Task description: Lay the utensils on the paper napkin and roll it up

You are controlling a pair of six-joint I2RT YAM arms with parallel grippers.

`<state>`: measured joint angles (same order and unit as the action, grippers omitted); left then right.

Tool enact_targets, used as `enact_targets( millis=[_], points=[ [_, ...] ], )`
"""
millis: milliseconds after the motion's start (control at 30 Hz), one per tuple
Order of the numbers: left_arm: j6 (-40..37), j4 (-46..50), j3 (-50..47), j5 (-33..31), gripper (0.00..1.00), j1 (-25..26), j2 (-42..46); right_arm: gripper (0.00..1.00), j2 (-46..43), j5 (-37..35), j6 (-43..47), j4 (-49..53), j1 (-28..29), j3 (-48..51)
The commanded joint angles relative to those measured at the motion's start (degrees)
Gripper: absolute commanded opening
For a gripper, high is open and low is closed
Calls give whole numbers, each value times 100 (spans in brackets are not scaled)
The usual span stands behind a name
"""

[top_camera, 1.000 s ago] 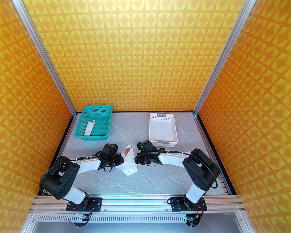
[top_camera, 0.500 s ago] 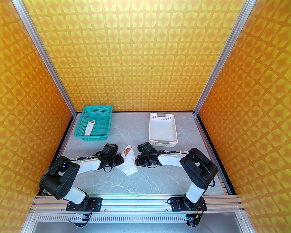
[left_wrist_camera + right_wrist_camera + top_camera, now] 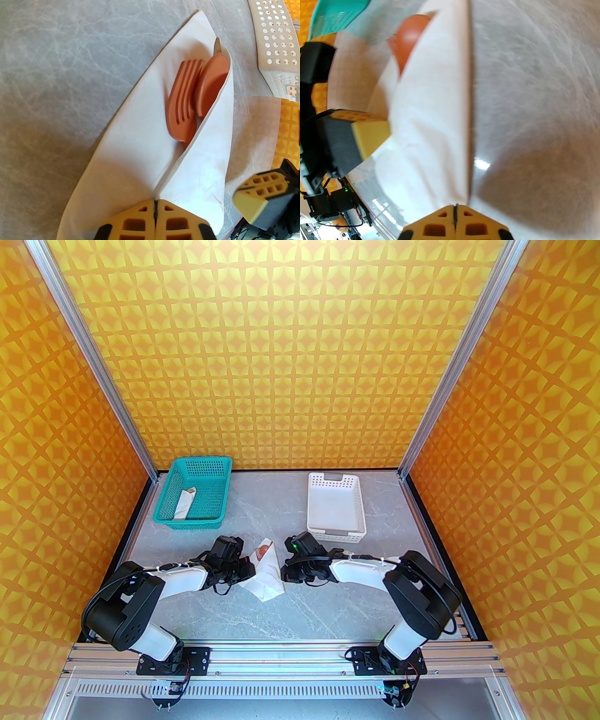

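Looking down on a grey marbled tabletop [image 3: 328,615] boxed in by orange patterned walls: finds a thin white paper napkin [image 3: 266,578] mid-table, already folded into a loose cone, with the reddish-brown round-bowled spoon [image 3: 264,549] peeking out at its far end. Flanked closely by the left gripper [image 3: 251,569] and the right gripper [image 3: 283,573], one at each side of the paper. Farther back, well apart: a teal mesh plastic basket [image 3: 218,493] holding a slim white paper tube [image 3: 183,505], and a white perforated plastic basket [image 3: 335,535]. Turning to the left wrist: shows the orange fork [image 3: 181,98] and the spoon side by side inside the fold, plus a slim pointed tip, probably of the knife [image 3: 216,45], poking past the spoon; right flap drawn across them, left flap flat on the table. Left fingertips pressed tight together at the near end of the fold; no telling whether pinching paper or merely touching it. Turning to the right wrist, blurred: right fingertips likewise clamped together at the napkin's near edge, hold on the paper unclear. Judging progress: placing looks done, rolling begun but unfinished; leaves the open flap to wrap round and the bundle to tighten.
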<state>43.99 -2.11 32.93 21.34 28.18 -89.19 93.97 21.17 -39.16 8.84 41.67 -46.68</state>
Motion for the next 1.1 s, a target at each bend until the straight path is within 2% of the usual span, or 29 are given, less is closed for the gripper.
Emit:
enact_targets(
  millis=[0, 467, 733, 900, 1067],
  points=[
    [-135, 483, -40, -284, 0, 29, -1, 1, -120, 12, -70, 59, 93, 137],
    [-127, 499, -34, -289, 0, 38, 24, 1, 161, 125, -250, -163, 284, 332],
    [-123, 543, -44, -341, 0, 44, 57, 1, 145, -41, -312, -103, 307, 567],
    [-128, 568, -46, -341, 0, 38, 76, 1, -7, -270, -171, 191, 302, 565],
    [-131, 587, -93, -341, 0, 56, 143, 4, -366, -798, 209, 880, 307, 163]
  ],
)
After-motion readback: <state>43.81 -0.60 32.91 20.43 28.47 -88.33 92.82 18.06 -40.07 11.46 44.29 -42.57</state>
